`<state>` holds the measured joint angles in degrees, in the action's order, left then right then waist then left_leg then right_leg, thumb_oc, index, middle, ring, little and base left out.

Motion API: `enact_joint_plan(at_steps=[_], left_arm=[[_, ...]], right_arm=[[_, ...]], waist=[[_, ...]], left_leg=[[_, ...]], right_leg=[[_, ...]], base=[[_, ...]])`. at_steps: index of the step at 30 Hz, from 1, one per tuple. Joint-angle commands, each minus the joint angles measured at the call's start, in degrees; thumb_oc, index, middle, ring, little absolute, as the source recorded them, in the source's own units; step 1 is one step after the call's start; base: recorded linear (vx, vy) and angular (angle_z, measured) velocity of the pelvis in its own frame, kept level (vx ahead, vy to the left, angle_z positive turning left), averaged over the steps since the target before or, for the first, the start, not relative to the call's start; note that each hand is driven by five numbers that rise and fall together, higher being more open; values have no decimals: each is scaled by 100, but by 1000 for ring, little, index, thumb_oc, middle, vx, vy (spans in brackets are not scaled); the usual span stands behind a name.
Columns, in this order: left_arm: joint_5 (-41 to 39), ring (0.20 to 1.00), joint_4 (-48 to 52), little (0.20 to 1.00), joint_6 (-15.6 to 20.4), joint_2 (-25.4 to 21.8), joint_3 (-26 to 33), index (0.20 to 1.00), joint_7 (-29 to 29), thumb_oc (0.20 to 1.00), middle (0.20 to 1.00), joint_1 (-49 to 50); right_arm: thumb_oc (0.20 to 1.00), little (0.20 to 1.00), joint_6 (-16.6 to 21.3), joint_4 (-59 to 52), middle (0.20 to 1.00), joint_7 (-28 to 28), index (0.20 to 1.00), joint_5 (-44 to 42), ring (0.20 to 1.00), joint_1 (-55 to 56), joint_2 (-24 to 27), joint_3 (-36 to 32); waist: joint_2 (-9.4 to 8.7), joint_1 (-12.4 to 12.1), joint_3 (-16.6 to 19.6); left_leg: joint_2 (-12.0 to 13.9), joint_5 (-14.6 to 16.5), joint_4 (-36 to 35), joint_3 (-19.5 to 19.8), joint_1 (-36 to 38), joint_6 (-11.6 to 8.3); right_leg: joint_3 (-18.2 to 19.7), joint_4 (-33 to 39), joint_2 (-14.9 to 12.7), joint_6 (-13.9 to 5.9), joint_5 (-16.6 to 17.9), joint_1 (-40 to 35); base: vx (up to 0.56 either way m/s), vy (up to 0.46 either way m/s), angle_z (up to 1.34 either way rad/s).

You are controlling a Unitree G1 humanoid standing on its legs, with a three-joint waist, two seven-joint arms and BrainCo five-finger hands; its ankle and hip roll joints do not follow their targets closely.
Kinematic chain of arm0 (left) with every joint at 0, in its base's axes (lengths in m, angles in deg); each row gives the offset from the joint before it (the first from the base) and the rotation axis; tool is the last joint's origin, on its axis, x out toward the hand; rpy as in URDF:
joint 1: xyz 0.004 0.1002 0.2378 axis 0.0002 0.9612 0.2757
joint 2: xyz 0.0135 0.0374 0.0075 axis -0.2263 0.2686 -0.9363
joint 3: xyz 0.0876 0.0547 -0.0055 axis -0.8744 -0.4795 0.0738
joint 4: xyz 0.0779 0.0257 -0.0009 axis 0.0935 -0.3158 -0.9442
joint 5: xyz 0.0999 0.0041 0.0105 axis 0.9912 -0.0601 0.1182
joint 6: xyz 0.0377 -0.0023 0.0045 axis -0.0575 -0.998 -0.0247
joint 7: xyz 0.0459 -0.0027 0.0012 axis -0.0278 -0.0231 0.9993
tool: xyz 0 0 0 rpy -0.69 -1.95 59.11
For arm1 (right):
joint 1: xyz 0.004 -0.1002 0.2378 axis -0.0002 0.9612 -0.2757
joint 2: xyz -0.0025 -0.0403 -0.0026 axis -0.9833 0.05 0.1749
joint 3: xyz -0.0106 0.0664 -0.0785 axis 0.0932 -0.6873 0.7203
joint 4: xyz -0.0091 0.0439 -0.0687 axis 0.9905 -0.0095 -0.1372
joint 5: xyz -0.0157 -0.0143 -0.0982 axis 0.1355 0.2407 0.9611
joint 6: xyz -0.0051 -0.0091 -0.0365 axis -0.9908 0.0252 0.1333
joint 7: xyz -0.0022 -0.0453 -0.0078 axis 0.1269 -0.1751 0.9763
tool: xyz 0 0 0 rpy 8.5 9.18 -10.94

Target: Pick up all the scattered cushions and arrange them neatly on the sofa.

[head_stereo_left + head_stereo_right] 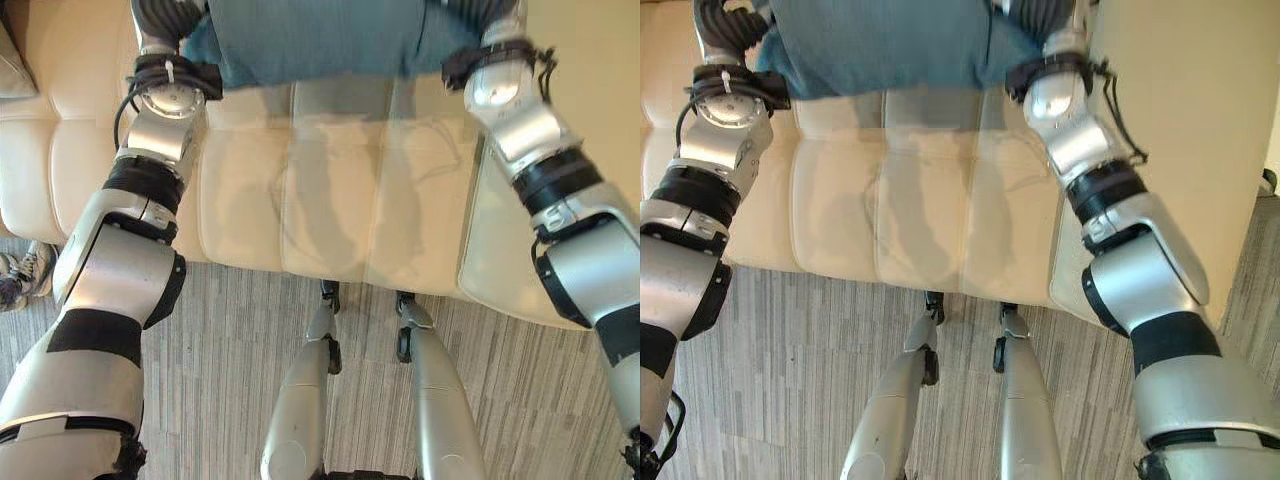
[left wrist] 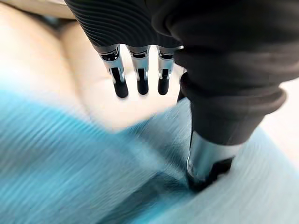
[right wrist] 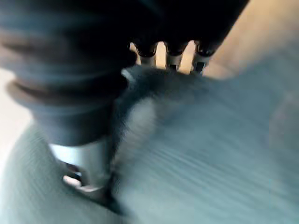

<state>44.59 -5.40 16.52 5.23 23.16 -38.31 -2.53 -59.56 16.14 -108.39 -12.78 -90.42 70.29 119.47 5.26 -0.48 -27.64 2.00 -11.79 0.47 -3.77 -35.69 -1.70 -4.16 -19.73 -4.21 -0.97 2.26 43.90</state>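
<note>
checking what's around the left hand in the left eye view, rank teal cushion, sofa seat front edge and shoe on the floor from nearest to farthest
From the left hand:
1. Teal cushion, touching it, held between both hands.
2. Sofa seat front edge, below, toward the robot.
3. Shoe, on the floor by the sofa's left end.

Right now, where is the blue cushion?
The blue cushion is at the top middle of the left eye view, held up between the left hand and right hand, above the cream sofa.
</note>
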Motion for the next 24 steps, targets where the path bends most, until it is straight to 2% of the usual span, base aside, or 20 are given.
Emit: enact_joint_plan(at_steps=[1,4,8,11,13,15,17,18,20,21,22,24], left_arm=[[-28,1000,33,1000,187,-302,103,1000,-147,1000,1000,-353],[-16,1000,228,1000,171,-252,281,1000,-149,1000,1000,106],[67,1000,623,1000,229,-250,488,1000,-115,1000,1000,645],[65,1000,1035,1000,311,-279,693,1000,-74,1000,1000,1035],[148,1000,1986,1000,468,-327,1053,1000,-60,1000,1000,1820],[160,1000,2305,1000,490,-325,1169,1000,-42,1000,1000,2109],[439,1000,3432,1000,506,-293,1767,1000,-284,1000,1000,3661],[445,1000,3453,1000,499,-289,1778,1000,-282,1000,1000,3687],[549,1000,3778,1000,457,-142,2051,1000,-526,1000,1000,4542],[638,1000,3986,1000,418,-68,2217,1000,-691,1000,1000,5061],[781,1000,4349,1000,304,160,2444,1000,-1008,1000,1000,6076],[978,1000,4511,1000,185,320,2628,1000,-1332,1000,1000,6968]], right_arm=[[1000,1000,498,-429,1000,503,1000,-275,1000,345,-811,-81],[1000,1000,543,-549,1000,650,1000,-328,1000,881,-1073,-109],[1000,1000,536,-699,1000,748,1000,-345,1000,1208,-1028,-204],[1000,1000,497,-913,1000,736,1000,-281,1000,1307,-830,-294],[1000,1000,472,-1521,1000,746,1000,-153,1000,1600,-413,-585],[1000,1000,436,-1710,1000,776,1000,-95,1000,1776,-329,-643],[1000,1000,390,-2828,1000,1018,1000,312,1000,2952,329,-1166],[1000,1000,380,-2849,1000,1018,1000,317,1000,2973,330,-1166],[1000,1000,400,-3378,1000,1265,1000,521,1000,3801,584,-1486],[1000,1000,408,-3713,1000,1444,1000,621,1000,4369,692,-1702],[1000,1000,473,-4307,1000,1806,1000,667,1000,5509,752,-2101],[1000,1000,512,-4619,1000,2150,1000,691,1000,6527,706,-2431]], waist=[[-428,-81,-94],[-471,-33,-201],[-494,-29,-215],[-503,-55,-215],[-482,-105,-214],[-462,-105,-203],[-451,-109,-62],[-454,-104,-51],[-489,-80,91],[-510,-55,182],[-564,2,399],[-618,80,616]], left_leg=[[-446,814,127,54,327,-43],[-430,798,112,30,314,-49],[-419,780,67,25,388,-73],[-430,766,12,17,527,-85],[-460,746,-108,14,853,-104],[-472,755,-127,22,965,-96],[-470,848,-160,-32,1497,-82],[-476,824,-164,-35,1486,-81],[-469,949,-138,-71,1746,-55],[-466,995,-124,-90,1880,-42],[-472,1073,-98,-146,2112,-8],[-472,1190,-55,-194,2338,30]], right_leg=[[369,1491,71,-654,476,-404],[388,1554,89,-637,526,-407],[355,1617,89,-632,547,-492],[319,1658,85,-638,538,-630],[268,1667,73,-642,492,-929],[252,1653,60,-636,474,-1030],[183,1565,-27,-631,329,-1513],[186,1581,-33,-630,357,-1507],[156,1532,-82,-642,272,-1774],[130,1533,-111,-651,251,-1934],[85,1564,-158,-669,237,-2206],[58,1571,-180,-705,196,-2458]], base=[[-26,7,-5],[-31,5,-7],[-62,11,-3],[-50,6,-2],[-79,-4,-3],[-27,19,-4],[7,66,0],[14,56,5],[46,49,7],[80,90,5],[95,94,2],[111,97,-4]])
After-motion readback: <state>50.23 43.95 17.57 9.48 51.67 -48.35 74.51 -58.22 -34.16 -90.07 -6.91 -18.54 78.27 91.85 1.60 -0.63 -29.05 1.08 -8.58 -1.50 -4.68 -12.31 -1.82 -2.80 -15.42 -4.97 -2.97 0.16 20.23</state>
